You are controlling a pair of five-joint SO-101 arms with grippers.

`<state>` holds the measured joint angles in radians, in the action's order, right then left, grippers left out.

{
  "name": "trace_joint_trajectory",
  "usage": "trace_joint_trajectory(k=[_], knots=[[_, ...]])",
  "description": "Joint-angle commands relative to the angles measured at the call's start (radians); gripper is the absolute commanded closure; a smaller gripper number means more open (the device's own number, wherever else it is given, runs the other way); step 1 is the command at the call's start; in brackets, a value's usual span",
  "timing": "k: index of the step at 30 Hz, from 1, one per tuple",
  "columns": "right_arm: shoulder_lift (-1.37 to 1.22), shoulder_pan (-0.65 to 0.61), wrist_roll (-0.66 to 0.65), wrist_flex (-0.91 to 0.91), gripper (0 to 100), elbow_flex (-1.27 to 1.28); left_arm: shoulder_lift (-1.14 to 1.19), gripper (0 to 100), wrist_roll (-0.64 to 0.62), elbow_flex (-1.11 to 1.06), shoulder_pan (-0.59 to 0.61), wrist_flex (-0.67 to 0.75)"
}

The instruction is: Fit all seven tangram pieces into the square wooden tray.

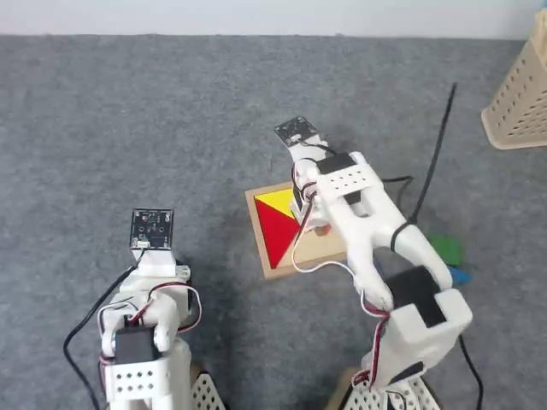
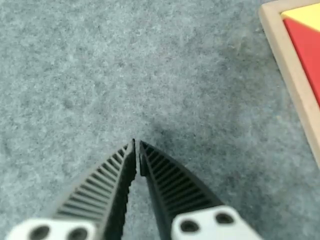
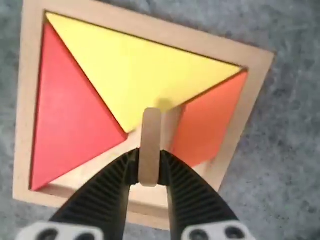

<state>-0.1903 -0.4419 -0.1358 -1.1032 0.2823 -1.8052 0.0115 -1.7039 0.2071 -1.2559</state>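
Looking at the grey table point(image 1: 128, 111), you can see the square wooden tray point(image 3: 150, 29) near the middle, right under your right arm. I think you are a bit less than half done. Inside the tray, the big yellow triangle point(image 3: 145, 65) and the big red triangle point(image 3: 70, 120) lie flat, side by side, with their edges touching. The smaller orange parallelogram point(image 3: 205, 130) lies flat next to the yellow one, against the tray's wall. That makes three pieces in. Your right claw point(image 3: 149, 159) is squeezed tight on a pale wooden piece point(image 3: 151, 125). It holds the piece up on its thin edge, over the bare spot in the tray. I cannot tell if the piece touches the tray floor. I think this one goes in fourth. A green piece point(image 1: 444, 249) and a little blue piece point(image 1: 459, 275) lie on the table beside your right arm, outside the tray, so they are left to do. Your left claw point(image 2: 136, 146) is closed with nothing in it, over the bare table, off to the side of the tray.
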Motion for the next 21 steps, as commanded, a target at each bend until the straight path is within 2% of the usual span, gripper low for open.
trace_joint_trajectory(k=[1, 4, 10, 21], knots=[[0.013, -0.005, -0.009, -0.022, 95.9, -0.068, -0.021, 99, -0.008, 0.019, 0.005, -0.006], [0.008, -0.004, 0.064, -0.024, 90.2, -0.066, -0.021, 99, -0.008, 0.019, 0.005, -0.006], [0.007, -0.005, 0.147, -0.067, 93.5, -0.068, -0.021, 99, -0.008, 0.019, 0.005, -0.006], [0.015, -0.021, 0.153, -0.071, 93.5, -0.083, -0.021, 99, -0.008, 0.019, 0.005, -0.006]])
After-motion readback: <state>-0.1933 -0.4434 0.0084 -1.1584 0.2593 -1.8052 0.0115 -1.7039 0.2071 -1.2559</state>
